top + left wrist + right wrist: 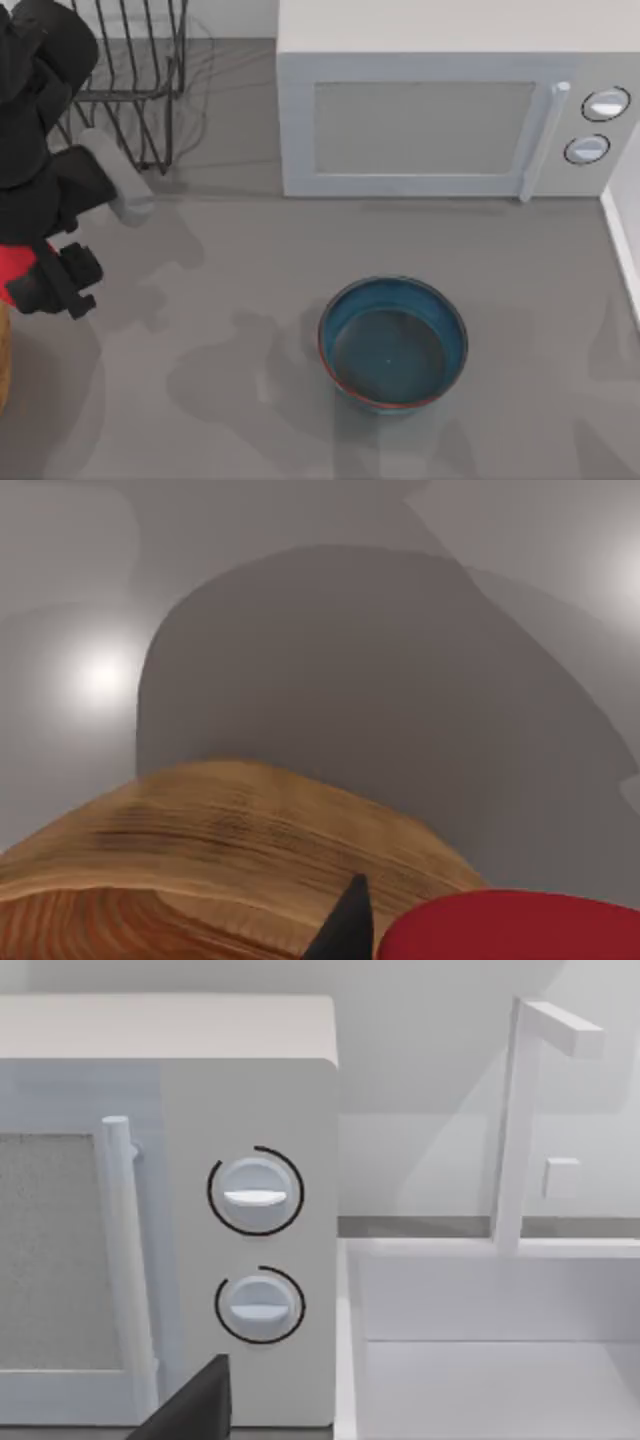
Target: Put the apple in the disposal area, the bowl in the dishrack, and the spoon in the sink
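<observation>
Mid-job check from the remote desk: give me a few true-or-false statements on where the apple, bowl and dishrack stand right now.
1. The bowl sits in the dishrack. False: it rests on the table, in front of the microwave.
2. The apple is at the left end effector, near the table's left edge. True.
3. The bowl holds a spoon. False: its inside looks bare.
4. The dishrack stands at the table's far left corner, left of the microwave. True.
5. In the left wrist view, the apple sits beside a wooden surface. True.
</observation>
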Controlling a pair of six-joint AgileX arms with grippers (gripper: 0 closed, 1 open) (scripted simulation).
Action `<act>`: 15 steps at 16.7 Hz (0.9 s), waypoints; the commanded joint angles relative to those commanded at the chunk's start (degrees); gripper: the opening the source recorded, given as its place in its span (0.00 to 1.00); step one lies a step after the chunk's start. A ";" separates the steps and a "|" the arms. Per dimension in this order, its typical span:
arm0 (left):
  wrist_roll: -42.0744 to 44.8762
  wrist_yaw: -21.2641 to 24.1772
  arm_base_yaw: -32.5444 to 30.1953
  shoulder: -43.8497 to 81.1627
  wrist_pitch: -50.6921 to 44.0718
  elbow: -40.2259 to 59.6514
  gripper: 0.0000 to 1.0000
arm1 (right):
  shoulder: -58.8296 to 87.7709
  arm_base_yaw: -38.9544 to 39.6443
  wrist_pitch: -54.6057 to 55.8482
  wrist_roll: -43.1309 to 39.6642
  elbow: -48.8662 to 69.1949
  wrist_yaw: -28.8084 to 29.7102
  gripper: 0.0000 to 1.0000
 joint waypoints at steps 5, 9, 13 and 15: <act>32.98 -2.13 7.86 -5.74 -0.98 -3.15 0.00 | 0.00 0.00 0.00 0.00 0.00 0.00 1.00; 49.40 -3.03 12.66 -10.92 -0.03 -5.53 0.00 | 0.00 0.00 0.00 0.00 0.00 0.00 1.00; 55.90 -3.28 14.81 -13.78 0.87 -6.80 0.00 | 0.00 0.00 0.00 0.00 0.00 0.00 1.00; 56.01 -3.28 14.85 -13.84 0.89 -6.82 0.00 | 0.00 0.00 0.00 0.00 0.00 0.00 1.00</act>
